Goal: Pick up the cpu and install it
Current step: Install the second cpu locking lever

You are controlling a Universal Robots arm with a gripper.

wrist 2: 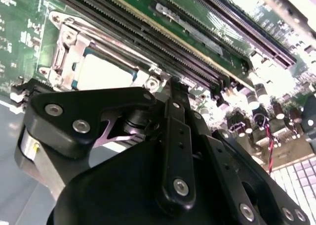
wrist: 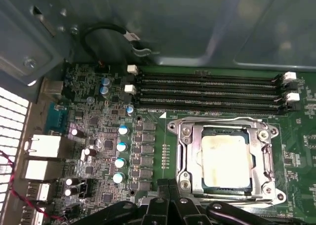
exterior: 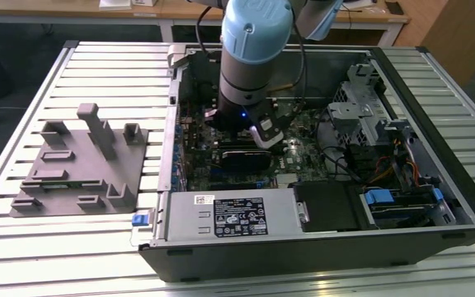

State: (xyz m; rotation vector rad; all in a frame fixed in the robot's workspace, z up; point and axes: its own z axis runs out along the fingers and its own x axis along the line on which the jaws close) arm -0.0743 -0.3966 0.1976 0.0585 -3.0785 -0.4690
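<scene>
Cpu (wrist: 224, 158) seated in socket, claw (wrist 2: 168, 94) tips hidden

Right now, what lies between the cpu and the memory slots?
In the first wrist view, the socket frame's metal edge and a strip of green board lie between the cpu and the memory slots.

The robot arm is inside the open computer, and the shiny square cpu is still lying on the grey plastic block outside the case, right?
Not quite. The arm is inside the open computer case, but the cpu is not on the grey plastic block. The first wrist view shows it sitting in the metal socket frame on the green motherboard, just beyond the gripper.
</scene>
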